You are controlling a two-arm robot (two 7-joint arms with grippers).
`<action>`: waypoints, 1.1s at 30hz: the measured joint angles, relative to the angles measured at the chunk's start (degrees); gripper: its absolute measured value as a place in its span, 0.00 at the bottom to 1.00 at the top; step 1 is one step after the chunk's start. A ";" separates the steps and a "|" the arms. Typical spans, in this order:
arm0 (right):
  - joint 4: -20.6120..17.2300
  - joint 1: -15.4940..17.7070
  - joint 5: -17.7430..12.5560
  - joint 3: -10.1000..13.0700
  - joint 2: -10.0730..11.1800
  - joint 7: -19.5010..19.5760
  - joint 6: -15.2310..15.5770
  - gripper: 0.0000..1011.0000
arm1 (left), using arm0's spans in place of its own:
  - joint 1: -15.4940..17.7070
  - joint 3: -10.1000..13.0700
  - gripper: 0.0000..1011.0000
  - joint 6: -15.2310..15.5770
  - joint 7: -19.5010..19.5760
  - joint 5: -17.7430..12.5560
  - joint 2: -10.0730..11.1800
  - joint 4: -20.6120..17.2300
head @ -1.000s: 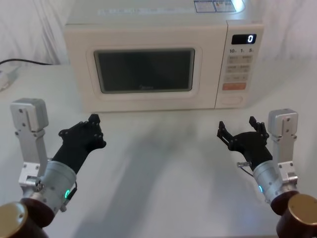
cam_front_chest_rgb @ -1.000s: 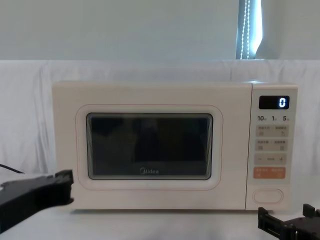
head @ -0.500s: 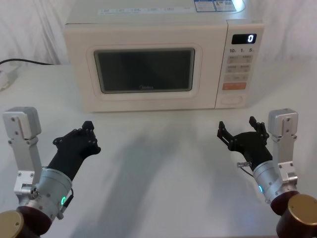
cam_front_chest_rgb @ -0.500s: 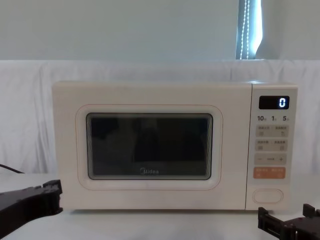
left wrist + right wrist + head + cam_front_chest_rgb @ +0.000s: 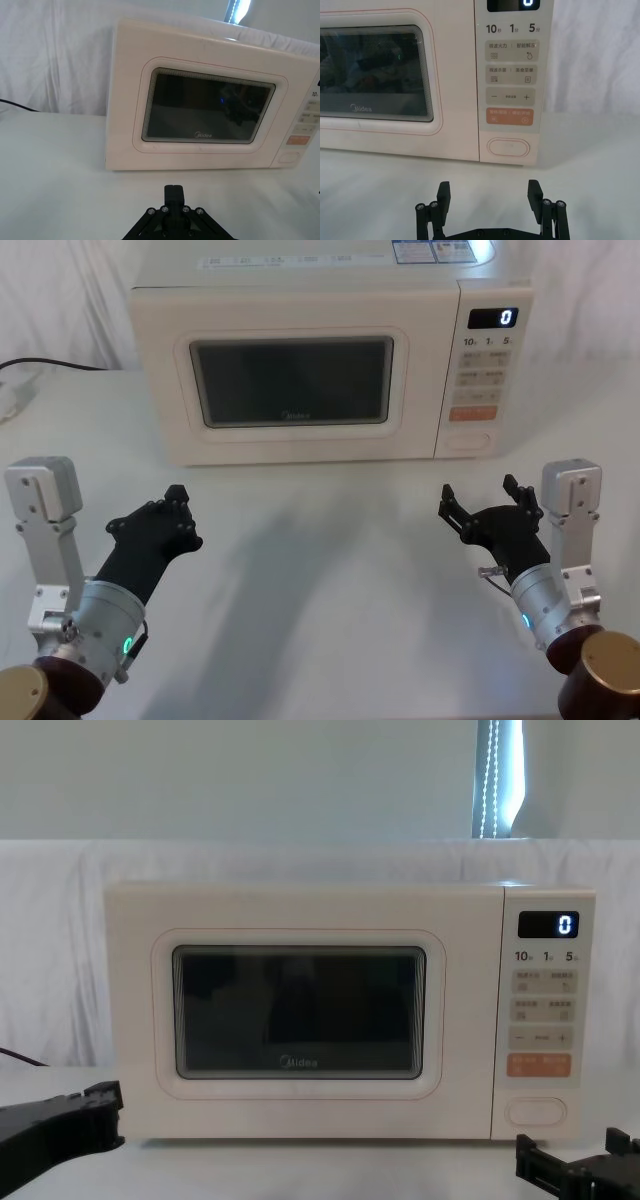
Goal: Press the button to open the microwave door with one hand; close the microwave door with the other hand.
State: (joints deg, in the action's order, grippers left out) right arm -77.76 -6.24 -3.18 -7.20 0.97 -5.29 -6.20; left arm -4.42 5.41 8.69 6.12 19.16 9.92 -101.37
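Sitting at the back of the white table (image 5: 330, 570), the microwave (image 5: 330, 355) has its microwave door (image 5: 295, 385) shut flat. The button (image 5: 508, 148) is at the bottom of the panel, under the orange key (image 5: 509, 116), and nothing touches it. The right gripper (image 5: 483, 502) hangs low in front of that panel, well apart from it, with its fingers wide open and nothing between them. The left gripper (image 5: 170, 515) waits near the table's left side, pinched together and holding nothing. In the chest view both grippers are cut off at the bottom edge. Dark glass hides the inside of the oven.
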 joint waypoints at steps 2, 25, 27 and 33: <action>0.00 0.00 0.00 0.00 0.00 0.00 0.00 0.99 | 0.01 0.01 0.00 0.00 0.01 0.00 0.01 0.01; 0.00 0.00 0.00 0.00 0.00 0.00 0.00 0.99 | 0.08 0.09 0.14 0.02 0.12 -0.06 0.01 0.07; 0.00 0.00 0.00 0.00 0.00 0.00 0.00 0.99 | 0.08 0.09 0.21 0.02 0.12 -0.06 0.01 0.07; 0.00 0.00 0.00 0.00 0.00 0.00 0.00 0.99 | 0.08 0.09 0.41 0.02 0.12 -0.06 0.01 0.07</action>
State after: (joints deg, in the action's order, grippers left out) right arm -77.76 -6.24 -3.18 -7.20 0.97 -5.29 -6.20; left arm -4.34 5.49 8.71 6.24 19.09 9.93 -101.30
